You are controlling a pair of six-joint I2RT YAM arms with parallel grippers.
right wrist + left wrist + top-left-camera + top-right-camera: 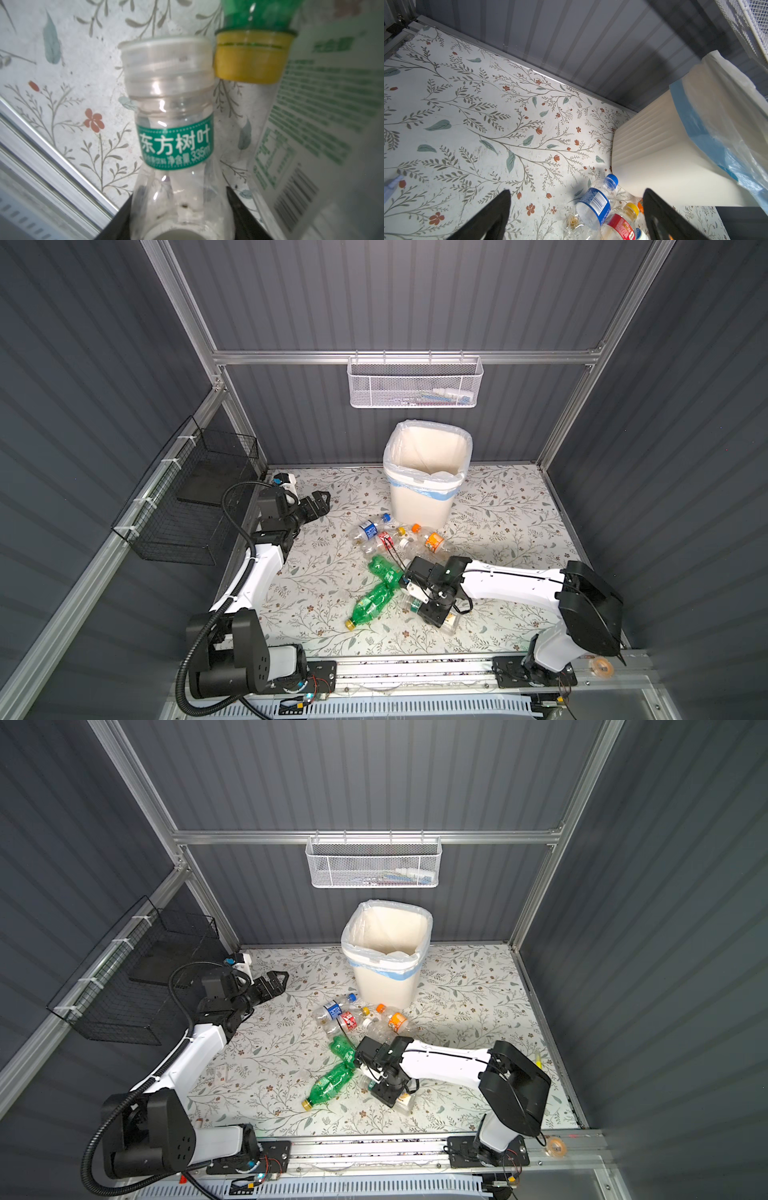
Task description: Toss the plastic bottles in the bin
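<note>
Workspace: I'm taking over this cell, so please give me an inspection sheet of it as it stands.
Surface: floral table, no spills seen.
Job's things: bin upright at back, no bottle visible inside; clear bottles clustered before it; two green bottles nearer the front.
Clutter: tape roll on front rail.
Hands: left hand open, empty; right hand shut on clear green-banded bottle.
Cables: black conduit along left arm; thin wire looping at right wrist.
Surroundings: white mesh basket on back wall, black wire basket on left wall.
</note>
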